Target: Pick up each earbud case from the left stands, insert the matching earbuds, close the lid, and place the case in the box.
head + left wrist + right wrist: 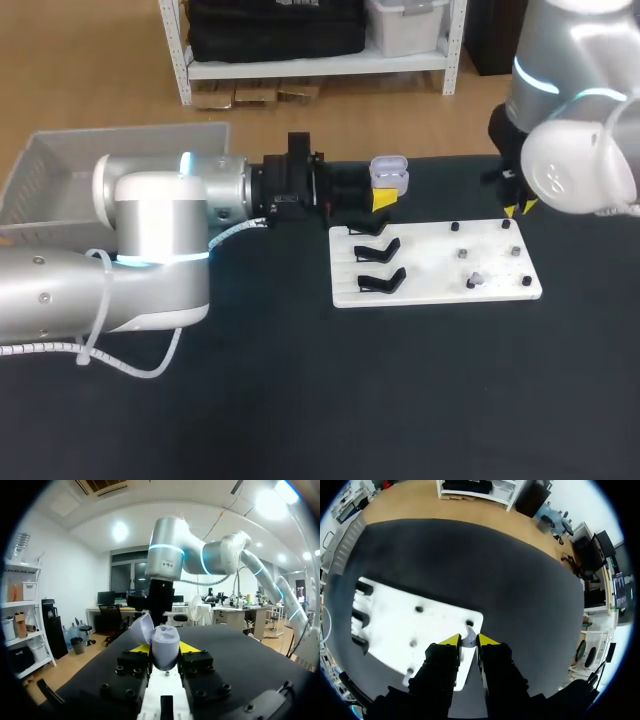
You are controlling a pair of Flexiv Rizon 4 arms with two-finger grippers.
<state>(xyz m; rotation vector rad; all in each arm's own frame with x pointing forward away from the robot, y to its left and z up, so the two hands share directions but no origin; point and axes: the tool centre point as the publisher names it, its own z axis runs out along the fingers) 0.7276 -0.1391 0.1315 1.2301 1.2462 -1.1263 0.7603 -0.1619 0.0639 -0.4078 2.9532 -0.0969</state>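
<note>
Left gripper (165,651), fingers closed on the earbud case (165,646): the lavender case sits upright between the two yellow tips, gripped from both sides, with its lid hinged open and tilted away behind the body. In the head view the case is held above the tabletop (300,400), just beyond the far left corner of the white board (430,262) and near the three black stands (380,282), all of which are bare.

Right gripper (469,641), fingers drawn narrow on a small pale earbud (468,639) that touches both tips. It hangs over the board's far right corner, close to a dark peg (469,624).

The box (60,170), a pale basket, stands at the tabletop's far left, partly covered by the left arm.

The inside of the case can be partly seen in the left wrist view. The earbud's shape is largely masked by the fingers. A small pale item (477,280) lying on the board among the pegs is too small to identify.
</note>
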